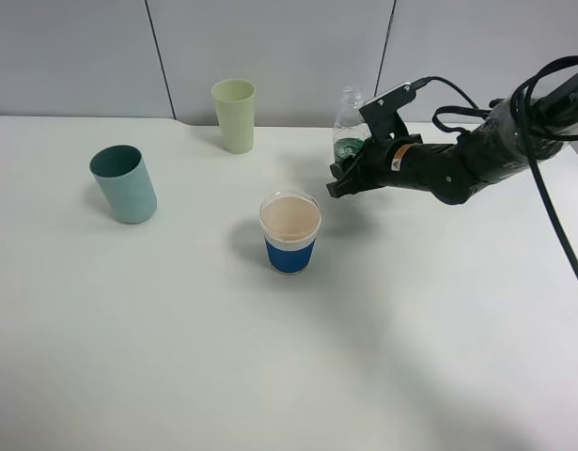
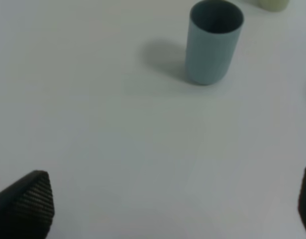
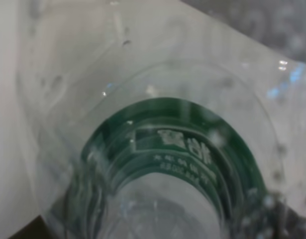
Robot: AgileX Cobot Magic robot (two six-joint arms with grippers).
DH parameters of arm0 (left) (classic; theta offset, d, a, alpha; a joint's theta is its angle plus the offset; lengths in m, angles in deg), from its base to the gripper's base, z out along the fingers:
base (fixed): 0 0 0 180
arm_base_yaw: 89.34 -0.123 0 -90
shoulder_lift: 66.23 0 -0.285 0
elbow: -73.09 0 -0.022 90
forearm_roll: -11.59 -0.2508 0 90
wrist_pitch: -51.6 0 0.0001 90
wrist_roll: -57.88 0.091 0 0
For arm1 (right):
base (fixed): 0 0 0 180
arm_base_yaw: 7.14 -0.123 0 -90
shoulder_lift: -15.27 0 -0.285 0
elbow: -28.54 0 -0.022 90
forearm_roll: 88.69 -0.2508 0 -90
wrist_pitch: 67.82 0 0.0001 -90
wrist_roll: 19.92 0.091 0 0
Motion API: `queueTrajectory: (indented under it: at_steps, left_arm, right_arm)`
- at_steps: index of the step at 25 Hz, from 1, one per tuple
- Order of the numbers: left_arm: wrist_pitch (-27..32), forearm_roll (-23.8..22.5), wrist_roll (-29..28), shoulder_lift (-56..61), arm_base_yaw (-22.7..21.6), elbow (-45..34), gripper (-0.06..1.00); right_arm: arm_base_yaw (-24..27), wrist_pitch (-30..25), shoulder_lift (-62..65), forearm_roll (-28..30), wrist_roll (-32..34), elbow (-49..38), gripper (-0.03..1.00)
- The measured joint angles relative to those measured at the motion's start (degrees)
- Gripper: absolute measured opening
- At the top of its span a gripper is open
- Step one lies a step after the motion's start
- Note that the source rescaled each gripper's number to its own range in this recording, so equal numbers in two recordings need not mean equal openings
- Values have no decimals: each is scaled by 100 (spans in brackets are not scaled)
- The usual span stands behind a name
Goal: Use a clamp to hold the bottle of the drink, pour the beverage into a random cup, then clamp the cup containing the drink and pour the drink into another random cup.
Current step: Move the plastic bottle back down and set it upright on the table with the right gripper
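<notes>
Your right arm (image 1: pixel 476 160) stretches low near the tabletop's (image 1: pixel 439 329) far edge, right tool (image 1: pixel 350 175) gripping the upright bottle (image 1: pixel 349 115); left tool (image 2: pixel 167 209) spread wide.

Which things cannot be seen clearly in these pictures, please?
- Lower part of the bottle: exterior high, hidden behind the right claw.
- Whether that claw is shut: right wrist shows only blurred bottle.
- Pale green cup: left wrist, cut off by the edge.
- Inside of the teal cup: too dark, either view.
</notes>
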Motion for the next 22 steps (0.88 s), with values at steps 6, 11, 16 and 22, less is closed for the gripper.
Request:
queueTrajectory:
  at_steps: [6,11,16,22]
  left_arm:
    - [0,0,-2,0,0,0,100]
    - [0,0,-2,0,0,0,100]
    - [0,0,-2,0,0,0,100]
    - [0,0,-2,0,0,0,100]
  right_arm:
    - [0,175,-24,-28,5,0,32]
    - [0,503,-33,-57,161,0,92]
    - [0,510,-19,-62,393,0,100]
    - [0,259,320,-62,910,-5,100]
